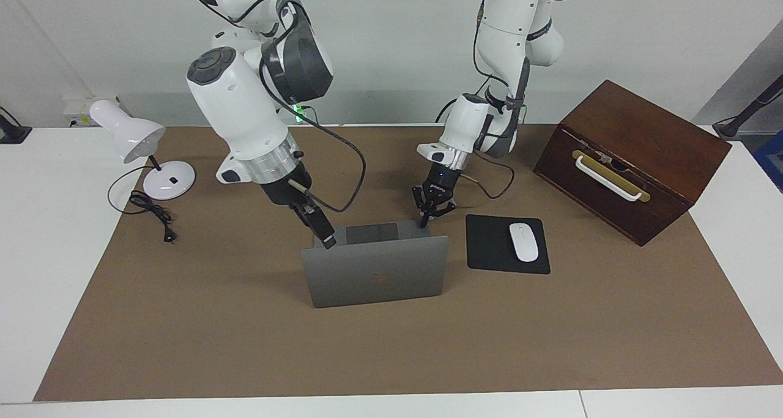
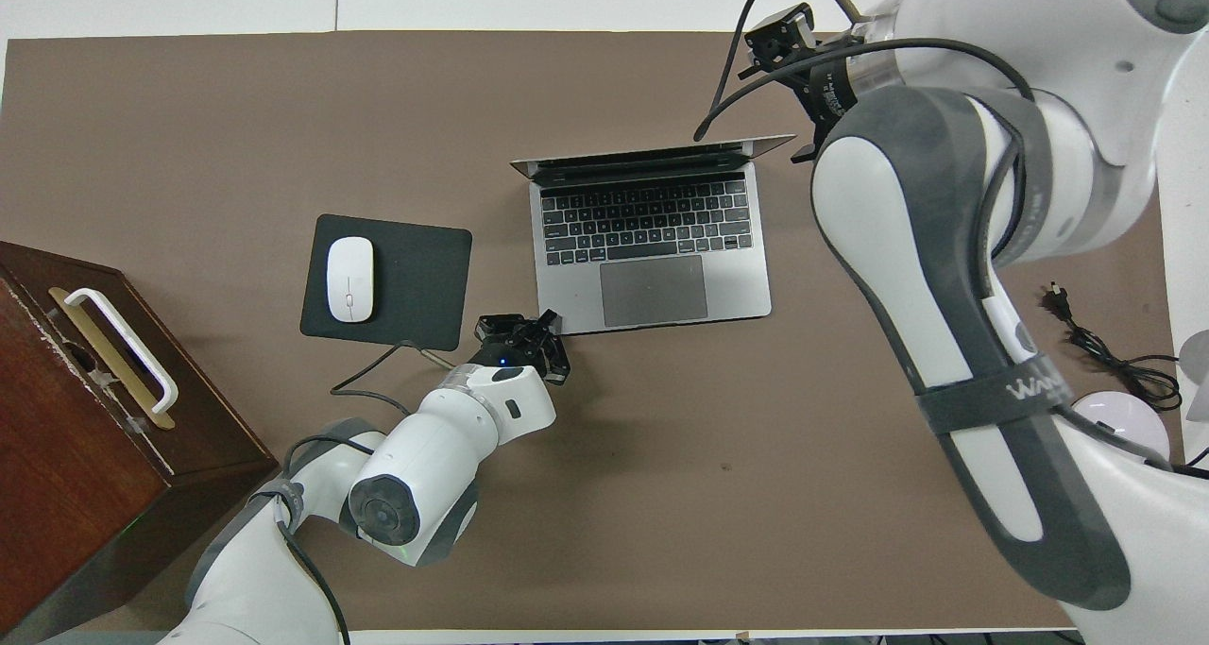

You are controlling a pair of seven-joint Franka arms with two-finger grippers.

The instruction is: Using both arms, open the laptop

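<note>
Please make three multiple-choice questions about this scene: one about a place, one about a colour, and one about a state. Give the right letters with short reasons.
1. Where does the mouse lie?
A. on the black mouse pad
B. on the laptop
C. on the wooden box

2. What colour is the desk lamp?
A. black
B. white
C. red

3. How is the laptop now?
A. shut flat
B. open, lid raised
C. upside down

Answers:
1 A, the pad lies under the mouse.
2 B, its shade and base are white.
3 B, the overhead view shows the keyboard; the right gripper is at the lid's corner and the left gripper at the base's corner.
</note>
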